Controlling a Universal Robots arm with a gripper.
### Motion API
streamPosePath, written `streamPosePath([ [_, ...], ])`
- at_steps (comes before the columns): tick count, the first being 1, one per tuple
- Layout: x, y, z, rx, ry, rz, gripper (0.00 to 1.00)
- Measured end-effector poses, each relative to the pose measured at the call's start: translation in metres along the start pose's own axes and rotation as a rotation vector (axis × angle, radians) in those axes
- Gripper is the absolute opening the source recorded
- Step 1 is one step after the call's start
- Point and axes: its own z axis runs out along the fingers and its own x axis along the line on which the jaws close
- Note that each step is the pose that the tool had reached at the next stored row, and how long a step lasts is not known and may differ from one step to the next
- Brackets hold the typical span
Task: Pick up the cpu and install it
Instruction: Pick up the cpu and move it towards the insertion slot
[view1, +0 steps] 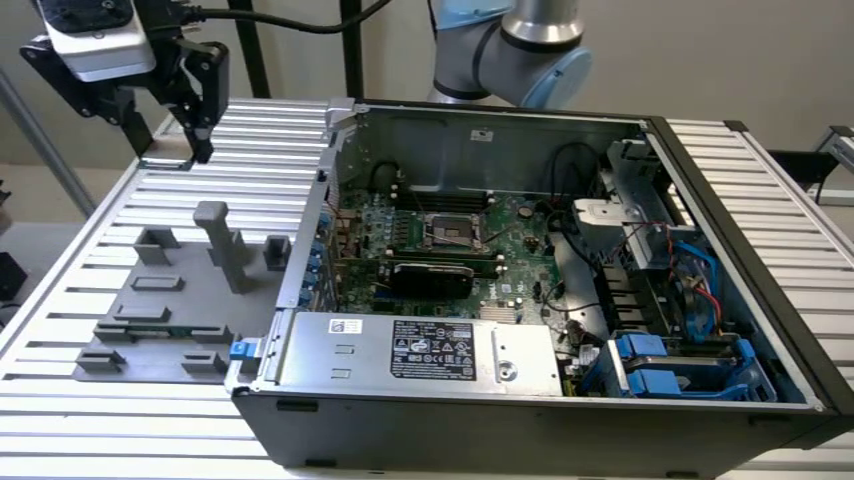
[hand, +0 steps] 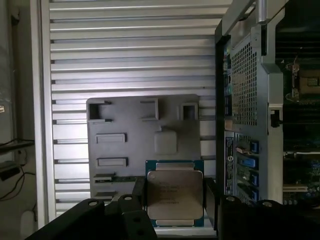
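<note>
**Pincer aloft with cpu, over far corner of table**

- Pincer (view1: 170, 142) clamped on the cpu (hand: 175, 192). One dark finger (hand: 140, 194) is against each of two opposite edges, and the chip is carried flat with its silvery lid facing the wrist camera.
- Lid print is legible as text lines but not readable. A thin blue-green rim shows round the lid.
- Fingers point straight down. The wrist is vertical, with a white camera block (view1: 94, 40) mounted above them.
- A black cable (view1: 287, 22) runs from the wrist toward the exterior view's right.
- Pincer hangs well clear of the table (view1: 54, 300), above its far corner on the exterior view's left. It touches nothing but the chip.
- Arm (view1: 514, 45): a grey-and-pale-blue elbow joint shows behind the case, at the far edge of the table.
- Grey tray (view1: 180, 300) lies on the slatted table below and nearer the camera than the pincer. It has raised blocks, one tall post and shallow recesses. In the wrist view it sits behind the held chip.
- Open case (view1: 534, 430) stands just beside the tray on the exterior view's right, lying on its side with the interior facing up.
- Inside it: a green motherboard (view1: 514, 225) and a silver power supply (view1: 427, 350) at the near edge.
- The socket (view1: 451, 232) is at mid-board, well apart from the pincer.
</note>
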Motion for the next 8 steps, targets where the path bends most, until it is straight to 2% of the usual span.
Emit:
streamPosePath([
  [8,-0.036,0.0040,-0.0031,-0.0001,0.0000,0.000,0.55],
])
